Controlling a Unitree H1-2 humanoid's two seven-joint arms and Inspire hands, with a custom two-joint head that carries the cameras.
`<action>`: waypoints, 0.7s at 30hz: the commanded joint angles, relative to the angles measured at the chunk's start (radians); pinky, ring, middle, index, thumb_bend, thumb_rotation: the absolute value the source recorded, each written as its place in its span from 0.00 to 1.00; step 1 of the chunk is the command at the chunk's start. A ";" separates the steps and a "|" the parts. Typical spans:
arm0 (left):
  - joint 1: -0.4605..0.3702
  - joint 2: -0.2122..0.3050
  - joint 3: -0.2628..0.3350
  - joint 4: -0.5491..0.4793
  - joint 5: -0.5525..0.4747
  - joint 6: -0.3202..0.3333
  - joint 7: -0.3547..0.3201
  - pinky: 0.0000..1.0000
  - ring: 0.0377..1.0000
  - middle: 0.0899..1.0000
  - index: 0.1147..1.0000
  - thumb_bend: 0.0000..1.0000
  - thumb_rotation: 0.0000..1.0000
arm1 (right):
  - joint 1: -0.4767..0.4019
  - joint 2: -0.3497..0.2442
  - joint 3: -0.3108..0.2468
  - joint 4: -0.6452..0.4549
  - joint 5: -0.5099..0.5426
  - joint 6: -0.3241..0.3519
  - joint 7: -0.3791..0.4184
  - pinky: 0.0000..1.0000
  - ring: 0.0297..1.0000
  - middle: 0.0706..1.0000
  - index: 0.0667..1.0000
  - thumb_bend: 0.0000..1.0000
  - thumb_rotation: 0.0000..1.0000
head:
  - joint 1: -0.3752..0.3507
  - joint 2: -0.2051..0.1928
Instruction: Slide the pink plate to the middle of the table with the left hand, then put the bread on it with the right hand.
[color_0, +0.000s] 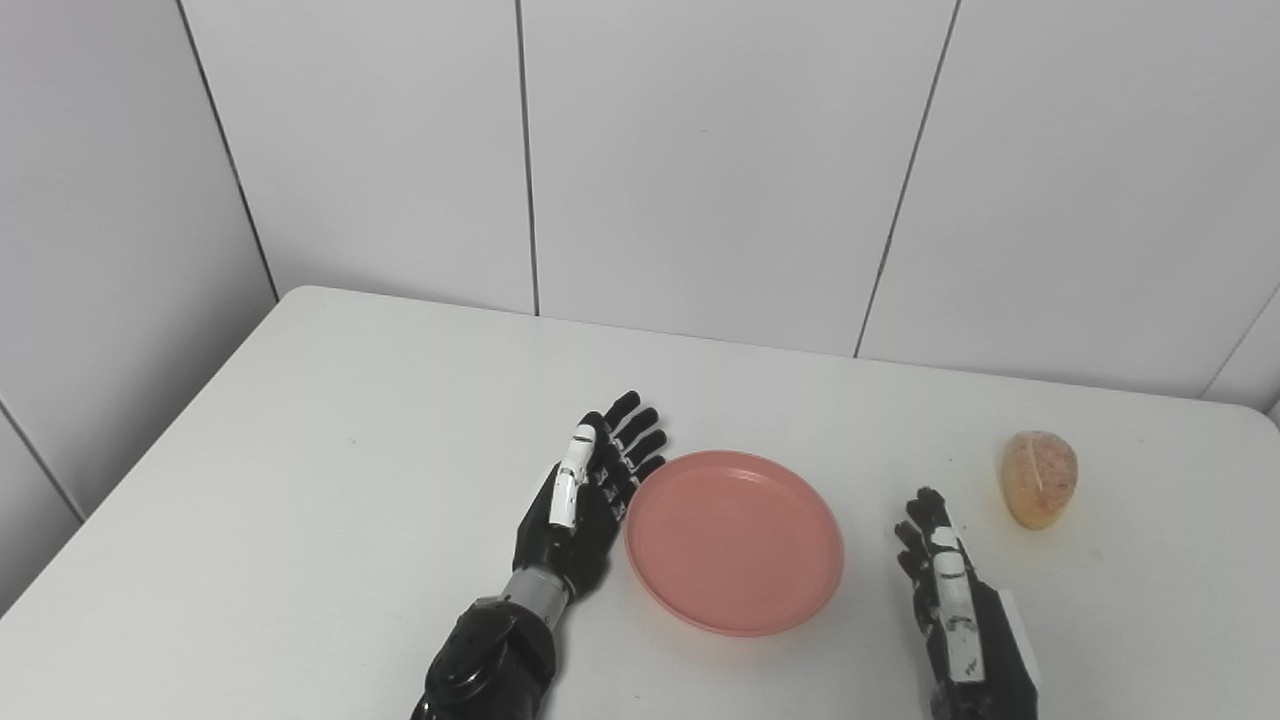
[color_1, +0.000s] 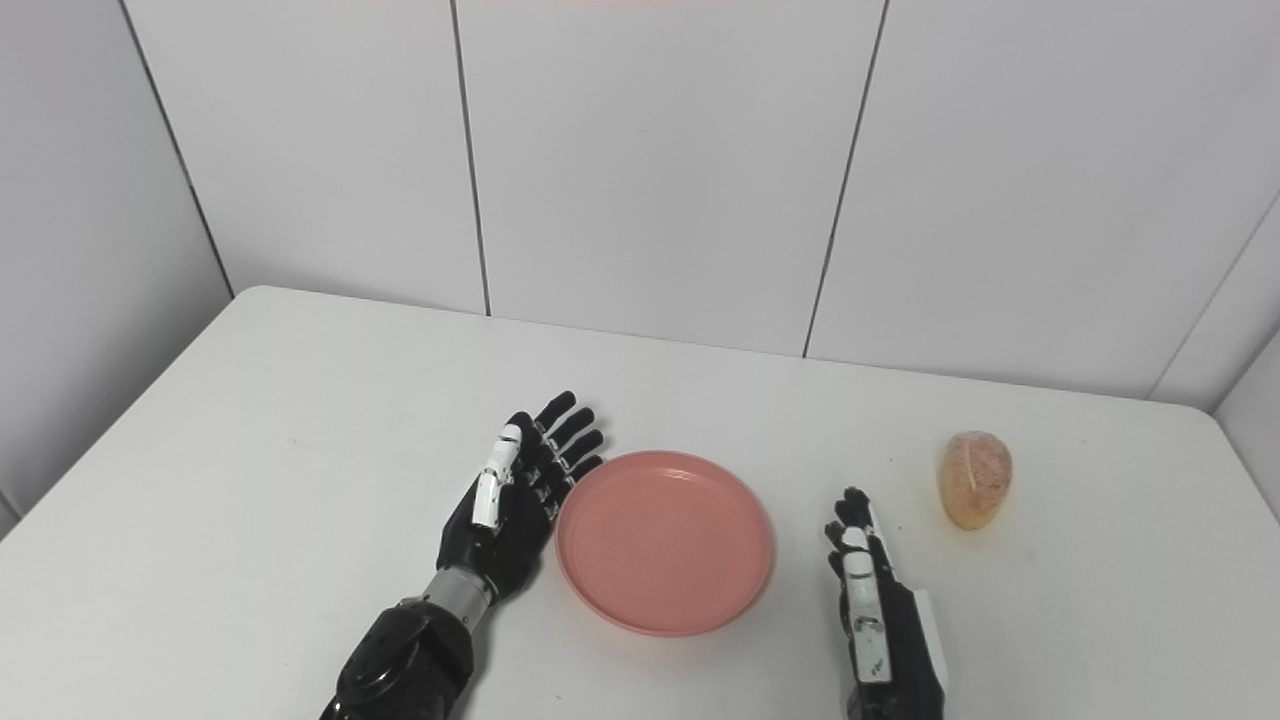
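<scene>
A pink plate (color_0: 733, 541) sits near the middle of a white tabletop (color_0: 300, 450). The left robot hand (color_0: 585, 495) lies released, fingers spread, against the plate's left rim. The right robot hand (color_0: 950, 590) rests released to the plate's right, apart from it. The bread (color_0: 1039, 478) lies just beyond that hand, nothing between them.

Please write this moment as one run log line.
left hand: open, beside pink plate | right hand: open, near bread | bread: on table
</scene>
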 joint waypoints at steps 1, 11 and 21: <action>0.031 0.002 0.001 0.027 0.004 0.035 0.008 0.93 0.92 0.92 0.89 0.37 1.00 | -0.030 0.008 0.005 -0.028 -0.014 0.002 -0.008 0.98 0.96 0.97 0.96 0.34 1.00 | -0.006 0.001; 0.039 -0.005 -0.003 0.030 0.036 -0.005 0.016 0.95 0.92 0.91 0.89 0.37 1.00 | -0.032 0.012 0.003 -0.025 -0.019 0.009 -0.015 0.96 0.96 0.96 0.95 0.36 1.00 | -0.030 0.001; 0.050 -0.011 0.002 0.033 0.046 -0.028 0.019 0.96 0.93 0.93 0.90 0.38 1.00 | -0.041 0.005 0.003 -0.034 -0.050 -0.002 -0.028 0.96 0.95 0.96 0.95 0.36 1.00 | -0.066 0.003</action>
